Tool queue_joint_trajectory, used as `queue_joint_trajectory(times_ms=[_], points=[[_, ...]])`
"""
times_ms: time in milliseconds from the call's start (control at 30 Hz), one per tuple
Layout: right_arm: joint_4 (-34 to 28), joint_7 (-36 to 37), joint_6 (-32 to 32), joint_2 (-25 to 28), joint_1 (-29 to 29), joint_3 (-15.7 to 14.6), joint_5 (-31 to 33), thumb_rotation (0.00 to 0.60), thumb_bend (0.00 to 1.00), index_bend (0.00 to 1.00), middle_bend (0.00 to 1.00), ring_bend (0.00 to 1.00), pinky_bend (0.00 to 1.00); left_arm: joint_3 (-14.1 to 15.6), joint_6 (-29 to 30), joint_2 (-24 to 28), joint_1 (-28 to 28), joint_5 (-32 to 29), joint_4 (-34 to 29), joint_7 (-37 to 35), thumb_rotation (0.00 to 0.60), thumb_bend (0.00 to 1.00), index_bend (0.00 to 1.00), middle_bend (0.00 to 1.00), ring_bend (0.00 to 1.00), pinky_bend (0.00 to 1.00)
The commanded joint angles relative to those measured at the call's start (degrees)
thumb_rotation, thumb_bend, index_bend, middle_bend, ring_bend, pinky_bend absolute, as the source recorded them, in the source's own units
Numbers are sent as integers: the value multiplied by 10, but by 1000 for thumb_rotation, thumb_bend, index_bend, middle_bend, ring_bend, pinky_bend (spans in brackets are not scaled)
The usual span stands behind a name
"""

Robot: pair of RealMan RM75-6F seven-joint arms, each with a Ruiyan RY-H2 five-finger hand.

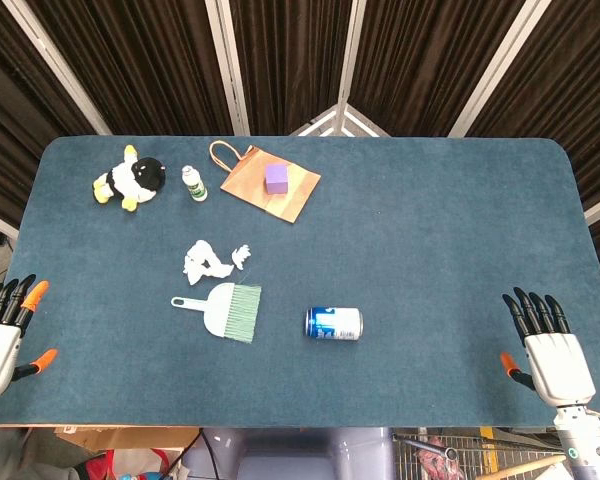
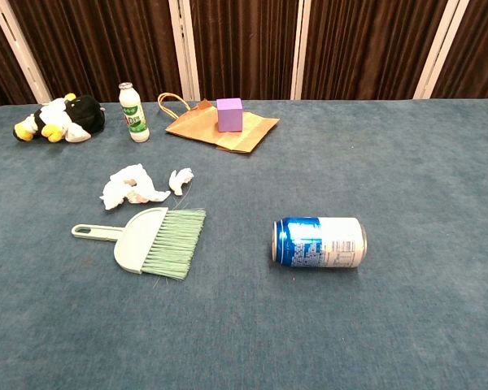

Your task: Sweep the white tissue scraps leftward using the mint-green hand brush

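Both hands idle at worktop [image 1: 400, 250] corners, brush untouched.
Left hand [image 1: 2, 335] and right hand [image 1: 550, 350]: fingers spread wide, holding nothing. Brush [image 1: 225, 310] lies flat just beside scraps [image 1: 208, 260], bristles right; can [image 1: 333, 323] nearby.

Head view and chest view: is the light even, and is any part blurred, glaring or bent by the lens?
Head view: soft even light, sharp picture, the table edges bow slightly, the left robot hand and the right robot hand are cut by the frame borders. Chest view: only faint shadows under the blue can and the mint-green hand brush, a small shine on the can, no blur seen.
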Motion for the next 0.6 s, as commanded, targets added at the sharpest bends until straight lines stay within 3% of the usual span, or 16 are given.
queue_joint_trajectory(times_ms=[33,300,400,467,533,600], points=[[0,0,0,0,0,0,0,600,323,0,0,0,0,0,0,0,0,0,0,0,600,3,0,0,0,9],[0,3,-3,1,2,2,3,600,322,0,0,0,0,1,-5,1,0,-3,-1,2,600,2,0,0,0,9],[-1,0,-2,-1,1,0,0,600,323,0,0,0,0,2,-10,3,-2,-5,-3,3,600,3,0,8,11,54],[-1,0,-4,-2,2,0,1,600,322,0,0,0,0,-3,-10,3,-6,-3,-4,12,600,3,0,124,132,215],[0,-1,-5,-2,2,0,3,600,323,0,0,0,0,-8,-10,2,-12,0,-6,19,600,11,0,435,461,525],[-1,1,-5,-1,2,1,4,600,323,0,0,0,0,-14,-21,1,-23,-2,-15,27,600,55,64,684,706,735]])
